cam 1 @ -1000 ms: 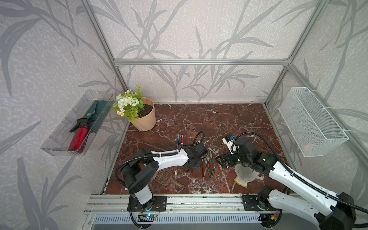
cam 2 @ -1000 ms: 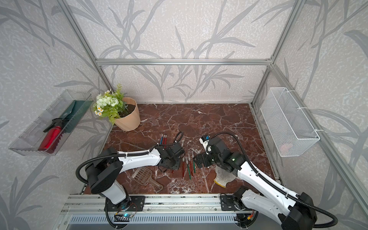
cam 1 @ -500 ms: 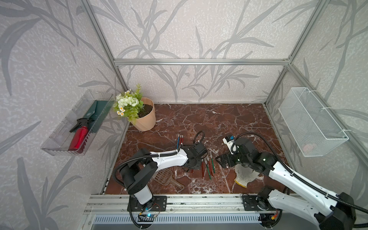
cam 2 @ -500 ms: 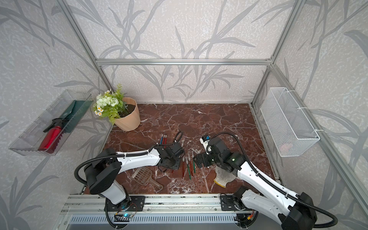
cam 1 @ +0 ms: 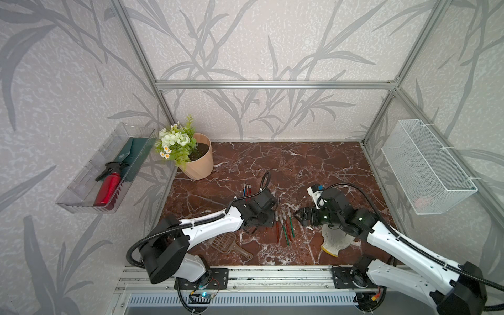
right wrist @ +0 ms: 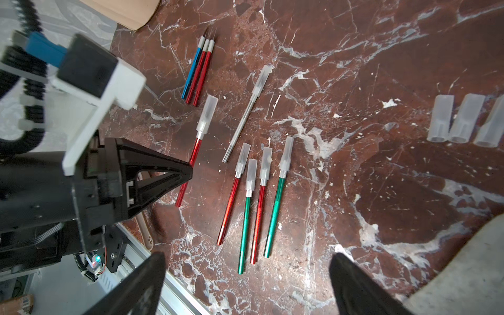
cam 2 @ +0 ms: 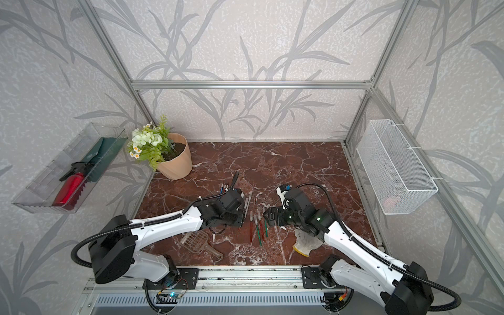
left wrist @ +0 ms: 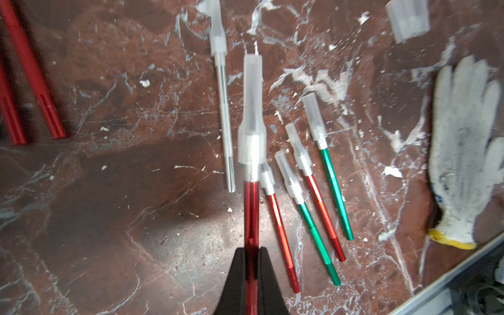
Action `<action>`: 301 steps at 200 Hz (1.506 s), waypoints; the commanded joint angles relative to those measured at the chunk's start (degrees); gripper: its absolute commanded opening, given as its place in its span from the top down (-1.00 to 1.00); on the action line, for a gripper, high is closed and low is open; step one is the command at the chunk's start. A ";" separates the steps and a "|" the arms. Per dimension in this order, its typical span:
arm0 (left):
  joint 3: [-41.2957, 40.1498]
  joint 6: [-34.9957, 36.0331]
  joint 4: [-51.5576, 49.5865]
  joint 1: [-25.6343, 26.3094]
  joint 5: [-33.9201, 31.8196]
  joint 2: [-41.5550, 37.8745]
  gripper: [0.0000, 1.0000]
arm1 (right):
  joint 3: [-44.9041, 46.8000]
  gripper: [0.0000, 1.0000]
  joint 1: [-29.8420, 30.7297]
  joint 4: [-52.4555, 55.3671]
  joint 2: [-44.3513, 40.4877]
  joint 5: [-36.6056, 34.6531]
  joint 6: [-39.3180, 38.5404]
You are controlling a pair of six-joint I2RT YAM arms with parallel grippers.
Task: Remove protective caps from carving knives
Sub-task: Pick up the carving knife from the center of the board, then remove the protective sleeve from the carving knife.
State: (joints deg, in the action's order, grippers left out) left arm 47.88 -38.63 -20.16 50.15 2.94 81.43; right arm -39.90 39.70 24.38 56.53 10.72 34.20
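Left tool [left wrist: 251, 249] tight on slim glossy red knife [left wrist: 251, 207], frosted cap [left wrist: 251, 109]

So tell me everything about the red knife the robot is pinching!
The red knife is a thin, shiny stick like a pencil, metal by its look. A cloudy plastic cap covers its tip, wide at the silver collar and narrower toward the end. The left gripper is shut on the handle partway along, so both ends stick out. It runs roughly parallel to the capped knives beside it. Whether it rests on the marble table or hangs just above it, I cannot tell.
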 commanded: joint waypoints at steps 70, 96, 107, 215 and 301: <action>-8.59 -1.18 22.52 -0.84 13.00 -1.83 0.87 | -2.64 -0.01 -1.47 -9.91 7.44 6.98 10.36; -8.65 -1.78 24.71 -0.74 15.19 -0.69 0.87 | -3.25 0.13 -1.47 -12.69 10.46 9.70 10.96; -9.01 -2.12 25.57 -0.76 15.08 -0.66 0.87 | -3.26 0.15 -1.47 -13.70 11.11 9.93 11.37; -9.82 -2.24 26.58 -0.74 15.15 -0.53 0.87 | -6.06 0.35 -3.91 -18.18 17.87 9.58 12.67; -9.73 -2.16 26.44 -0.78 15.27 -0.63 0.87 | -6.86 0.45 -5.14 -20.70 21.47 9.00 13.45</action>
State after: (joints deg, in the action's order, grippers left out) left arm 38.46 -40.58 5.23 49.50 18.13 80.75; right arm -44.45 34.85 5.41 77.49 19.57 47.42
